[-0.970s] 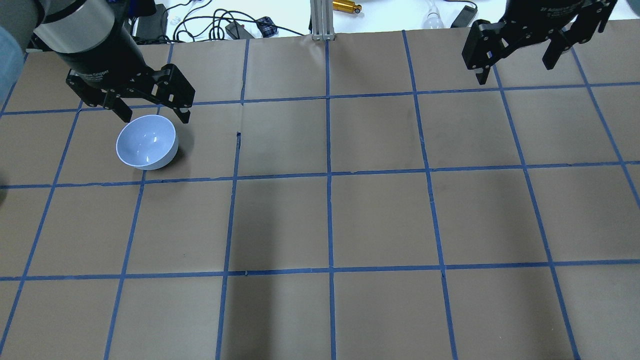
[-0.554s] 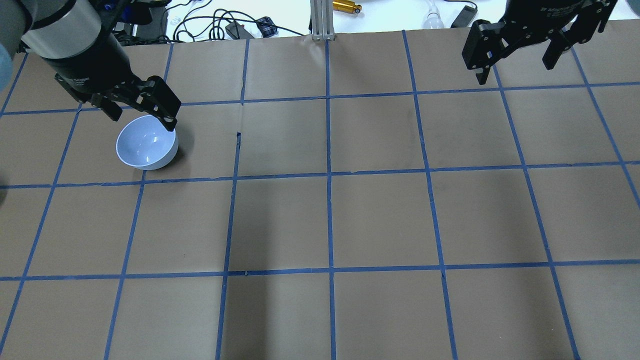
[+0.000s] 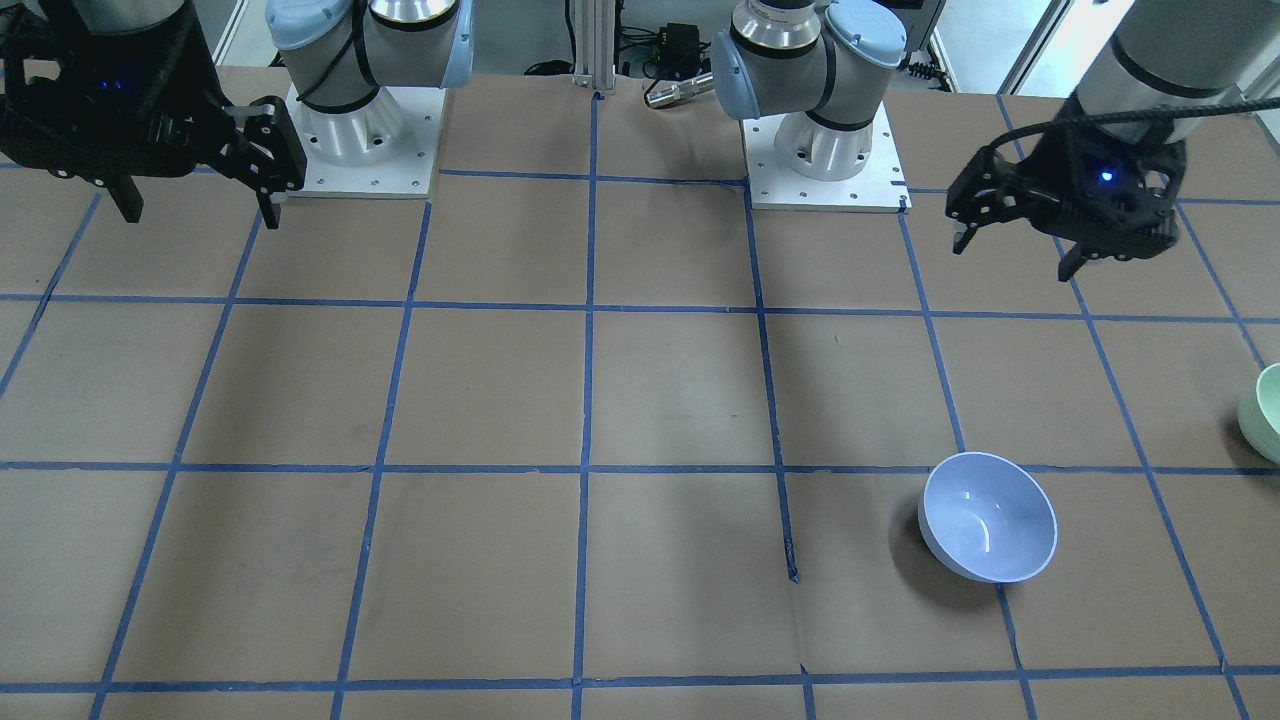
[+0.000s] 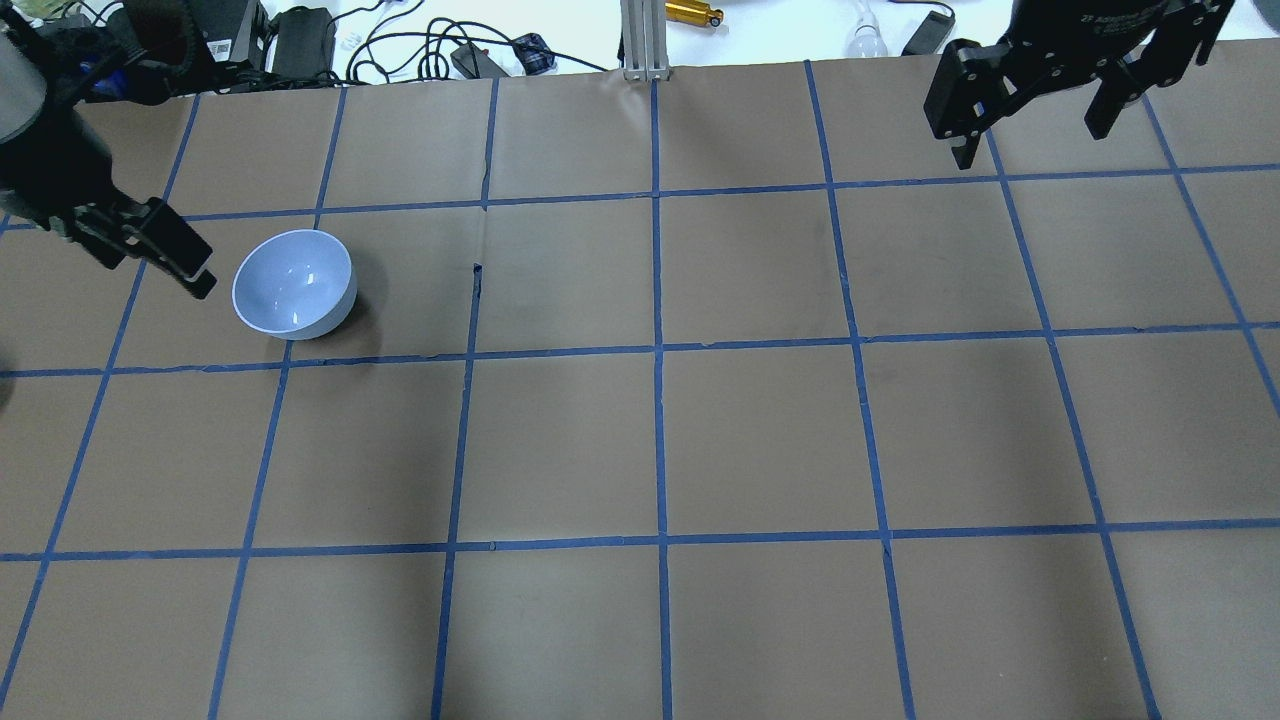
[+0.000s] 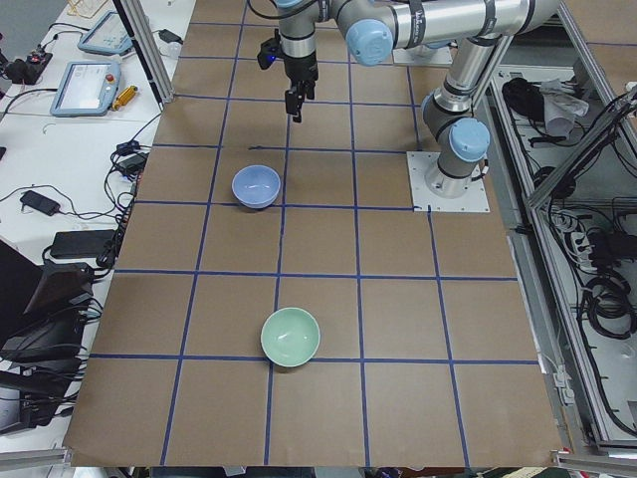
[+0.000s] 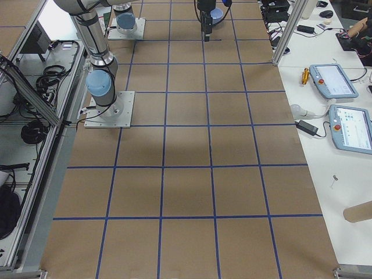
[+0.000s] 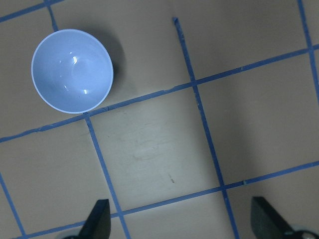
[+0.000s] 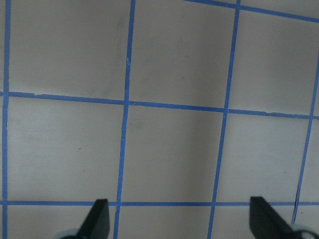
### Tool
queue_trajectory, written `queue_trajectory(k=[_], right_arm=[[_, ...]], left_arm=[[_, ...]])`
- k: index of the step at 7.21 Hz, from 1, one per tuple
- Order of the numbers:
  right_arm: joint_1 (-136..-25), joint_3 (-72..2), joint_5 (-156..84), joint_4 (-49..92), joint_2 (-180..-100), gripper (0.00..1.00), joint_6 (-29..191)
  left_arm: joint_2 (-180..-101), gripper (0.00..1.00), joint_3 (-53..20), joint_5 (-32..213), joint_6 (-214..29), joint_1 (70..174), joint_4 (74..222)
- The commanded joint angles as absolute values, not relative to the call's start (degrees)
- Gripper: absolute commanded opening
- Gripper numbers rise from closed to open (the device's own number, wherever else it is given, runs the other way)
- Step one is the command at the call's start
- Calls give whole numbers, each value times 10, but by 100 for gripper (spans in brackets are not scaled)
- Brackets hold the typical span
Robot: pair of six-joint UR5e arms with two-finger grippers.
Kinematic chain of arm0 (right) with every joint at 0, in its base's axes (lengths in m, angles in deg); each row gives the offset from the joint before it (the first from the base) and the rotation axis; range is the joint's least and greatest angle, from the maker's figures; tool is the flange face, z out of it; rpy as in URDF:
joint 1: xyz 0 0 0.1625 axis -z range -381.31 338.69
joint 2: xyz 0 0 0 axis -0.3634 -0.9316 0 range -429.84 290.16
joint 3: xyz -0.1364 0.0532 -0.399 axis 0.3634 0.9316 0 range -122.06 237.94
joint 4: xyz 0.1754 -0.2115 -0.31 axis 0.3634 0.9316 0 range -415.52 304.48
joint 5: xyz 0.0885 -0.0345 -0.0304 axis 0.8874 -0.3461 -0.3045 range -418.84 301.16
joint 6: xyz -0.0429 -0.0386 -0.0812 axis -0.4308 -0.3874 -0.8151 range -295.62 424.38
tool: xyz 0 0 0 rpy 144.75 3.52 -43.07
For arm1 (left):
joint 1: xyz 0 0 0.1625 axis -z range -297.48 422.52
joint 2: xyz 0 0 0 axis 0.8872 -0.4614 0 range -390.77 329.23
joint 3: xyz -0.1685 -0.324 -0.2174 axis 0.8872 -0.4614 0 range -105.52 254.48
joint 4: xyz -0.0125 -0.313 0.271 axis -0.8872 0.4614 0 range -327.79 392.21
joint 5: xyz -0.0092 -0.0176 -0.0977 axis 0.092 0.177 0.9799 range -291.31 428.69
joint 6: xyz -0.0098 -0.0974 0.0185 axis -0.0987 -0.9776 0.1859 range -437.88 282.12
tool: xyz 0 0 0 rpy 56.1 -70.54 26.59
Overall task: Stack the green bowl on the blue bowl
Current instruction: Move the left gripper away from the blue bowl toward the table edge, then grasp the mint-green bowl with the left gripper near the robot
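The green bowl, well apart from the blue bowl, was judged light, stiff, slippery, best rim-pinched by the wide-spread left hand.

The table is flat tan-brown paper crossed by a square grid of bright blue tape lines. The blue bowl is glossy pale lavender-blue, plain, with a thin white rim and white glints inside. The green bowl is plain pale mint with a lighter rim. The left gripper and right gripper are matt black, and a small blue light glows above the left one. The robot arms are silver-grey with pale blue joint caps, on white base plates. A gold cylinder lies at the far edge
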State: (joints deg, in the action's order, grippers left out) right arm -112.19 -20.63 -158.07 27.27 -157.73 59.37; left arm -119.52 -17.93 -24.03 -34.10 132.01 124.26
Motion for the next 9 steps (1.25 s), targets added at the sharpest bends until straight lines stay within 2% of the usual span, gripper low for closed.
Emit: queue_trajectory(k=[1, 4, 9], right_arm=[[-1122, -206, -1581, 273, -1577, 100, 594], [-1122, -206, -1581, 273, -1577, 100, 594], [-1122, -206, -1581, 273, -1577, 100, 594]], left_arm=[[-1211, 100, -188, -240, -155, 1228, 1221], [-1279, 100, -228, -233, 180, 1073, 1036], [-1376, 100, -225, -214, 477, 936, 977]])
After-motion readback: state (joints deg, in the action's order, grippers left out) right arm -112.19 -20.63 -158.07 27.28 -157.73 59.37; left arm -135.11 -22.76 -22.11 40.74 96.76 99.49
